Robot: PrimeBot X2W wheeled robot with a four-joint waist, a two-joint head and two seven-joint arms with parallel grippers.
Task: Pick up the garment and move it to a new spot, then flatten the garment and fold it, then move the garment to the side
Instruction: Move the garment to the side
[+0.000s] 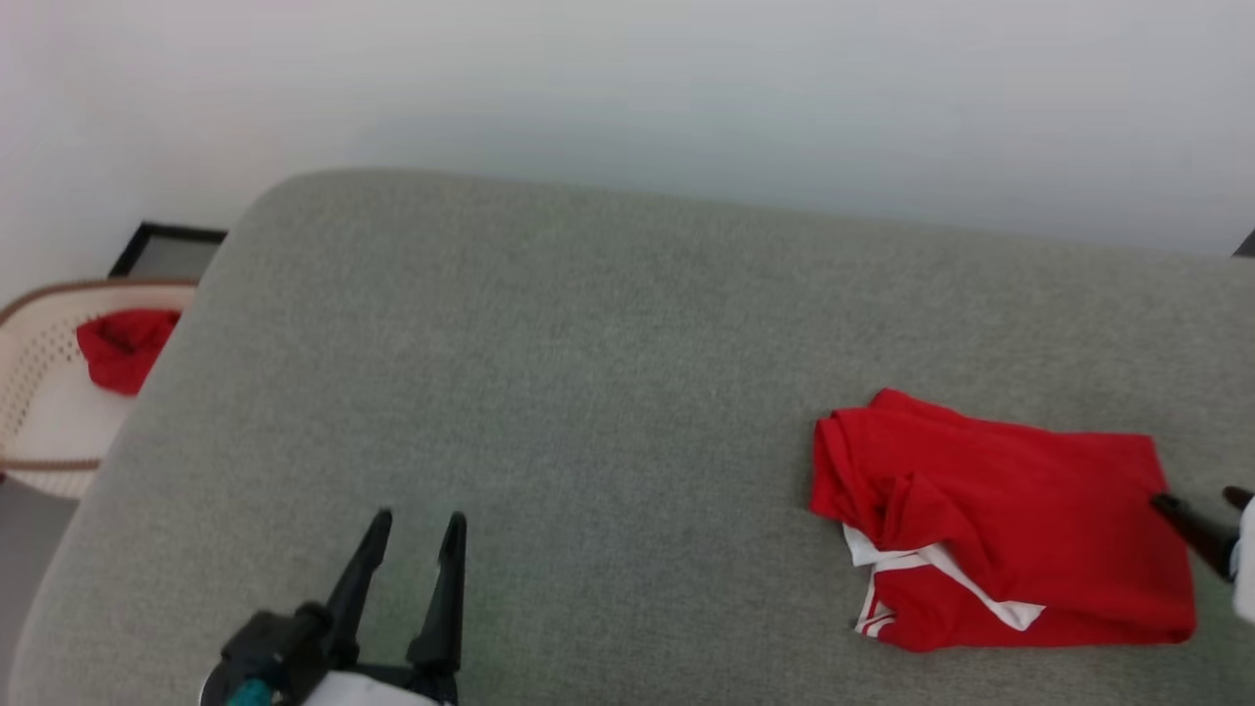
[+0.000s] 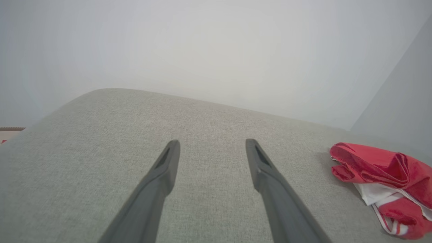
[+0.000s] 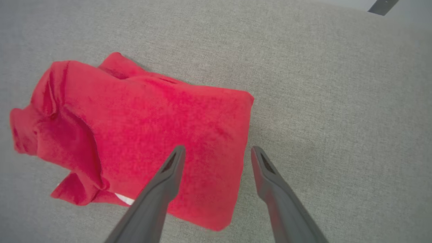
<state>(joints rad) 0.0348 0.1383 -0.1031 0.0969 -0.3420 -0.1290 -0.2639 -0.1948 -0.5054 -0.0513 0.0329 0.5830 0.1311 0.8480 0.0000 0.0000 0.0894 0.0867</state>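
The garment (image 1: 1010, 520), a bright red shirt with white panels and striped trim, lies folded into a rough rectangle on the right part of the grey cushion (image 1: 608, 373). My right gripper (image 1: 1201, 502) hangs open at the garment's right edge, holding nothing. In the right wrist view that gripper (image 3: 217, 152) straddles the garment's (image 3: 152, 128) edge from above, one finger over the cloth and one over the cushion. My left gripper (image 1: 422, 525) stands open and empty over bare cushion at the lower left, far from the garment. The left wrist view shows its spread gripper (image 2: 212, 145) and the garment (image 2: 381, 175) off to the right.
A woven basket (image 1: 39, 431) holding another red cloth (image 1: 125, 345) stands on the floor left of the cushion. A dark frame (image 1: 167, 250) leans by the wall behind it. A white wall runs along the cushion's far edge.
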